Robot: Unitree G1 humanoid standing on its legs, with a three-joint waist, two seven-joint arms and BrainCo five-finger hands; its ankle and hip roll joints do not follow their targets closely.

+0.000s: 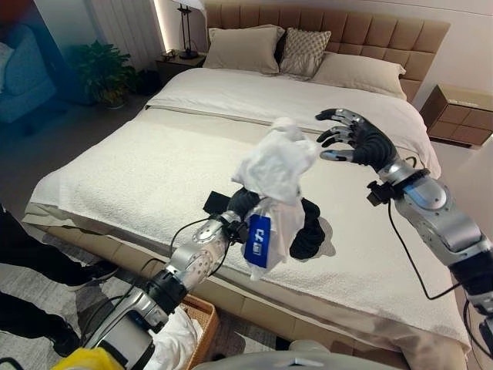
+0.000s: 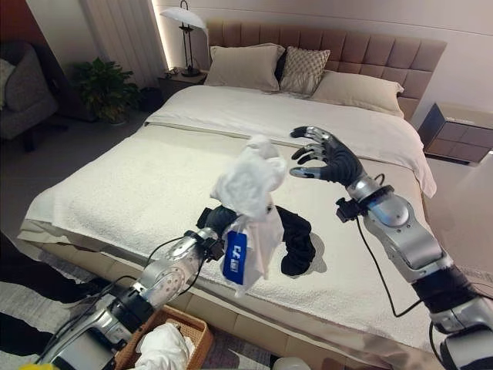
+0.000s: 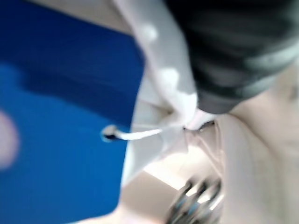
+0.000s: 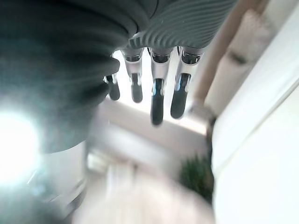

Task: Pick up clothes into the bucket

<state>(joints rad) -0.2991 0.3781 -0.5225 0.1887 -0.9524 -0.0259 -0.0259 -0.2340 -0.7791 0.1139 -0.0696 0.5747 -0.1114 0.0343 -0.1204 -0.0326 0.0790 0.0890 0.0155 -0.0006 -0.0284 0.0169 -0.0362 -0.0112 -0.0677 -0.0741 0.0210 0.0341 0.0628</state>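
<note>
The left arm is seen rising from the lower left of the head views toward the middle of the frame, its silver-grey forearm angled upward. The left hand (image 1: 245, 202) is largely covered by a white garment (image 1: 276, 166) bunched over it, so the set of its fingers cannot be made out. The right arm enters from the lower right and is bent upward. The right hand (image 1: 356, 137) is held raised in the upper right, palm turned leftward, with fingers (image 4: 157, 103) spread and lightly curved, holding nothing.

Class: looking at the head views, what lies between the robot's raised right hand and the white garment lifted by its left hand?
Nothing: open air separates the right hand from the white garment, with bed behind, in both eye views.
</note>
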